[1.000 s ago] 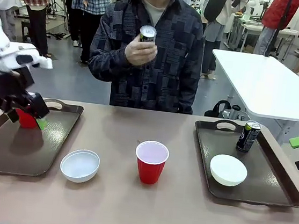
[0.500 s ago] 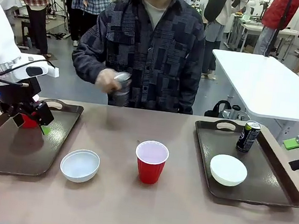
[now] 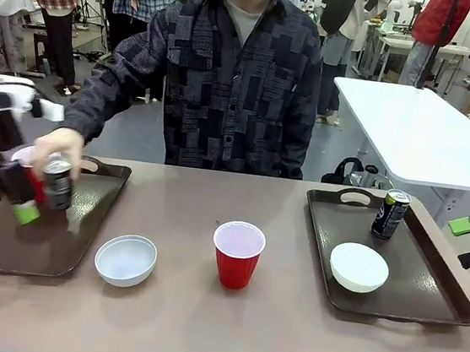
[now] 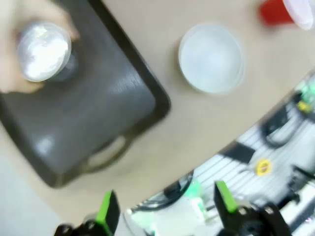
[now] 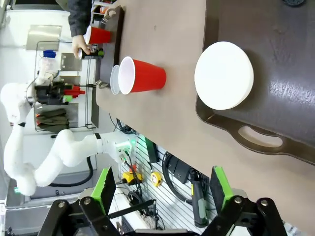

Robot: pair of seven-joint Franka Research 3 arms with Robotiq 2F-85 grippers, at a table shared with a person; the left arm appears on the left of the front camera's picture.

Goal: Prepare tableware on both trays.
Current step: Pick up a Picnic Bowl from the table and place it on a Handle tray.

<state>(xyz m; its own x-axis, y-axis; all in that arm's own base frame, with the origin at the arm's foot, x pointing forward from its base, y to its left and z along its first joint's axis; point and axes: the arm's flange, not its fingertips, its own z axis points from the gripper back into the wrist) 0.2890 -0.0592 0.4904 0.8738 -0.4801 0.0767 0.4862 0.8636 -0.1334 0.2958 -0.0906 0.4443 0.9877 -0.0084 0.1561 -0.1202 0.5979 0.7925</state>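
On the left tray (image 3: 7,239) stands a red cup (image 3: 37,185), half hidden behind the person's hand, which holds a dark can (image 3: 57,183) low over that tray. My left gripper (image 3: 15,202) is open just left of the cup, with nothing between its fingers (image 4: 108,211). From above I see the can's top (image 4: 43,50), a white bowl (image 4: 211,58) and the left tray (image 4: 108,103). That bowl (image 3: 125,259) and a second red cup (image 3: 237,254) rest on the bare table. The right tray (image 3: 449,307) holds a white bowl (image 3: 359,267) and a can (image 3: 390,213). My right gripper (image 5: 162,189) is open, off the table's right side.
The person stands at the far side, one arm stretched over the left tray. A white table (image 3: 426,134) stands behind on the right. In the right wrist view the bowl (image 5: 224,75) sits on the right tray (image 5: 275,108), with the red cup (image 5: 142,75) beyond.
The person brought the can down from chest height to the left tray. My left gripper drew back to the left, away from the red cup. The right arm barely moved.
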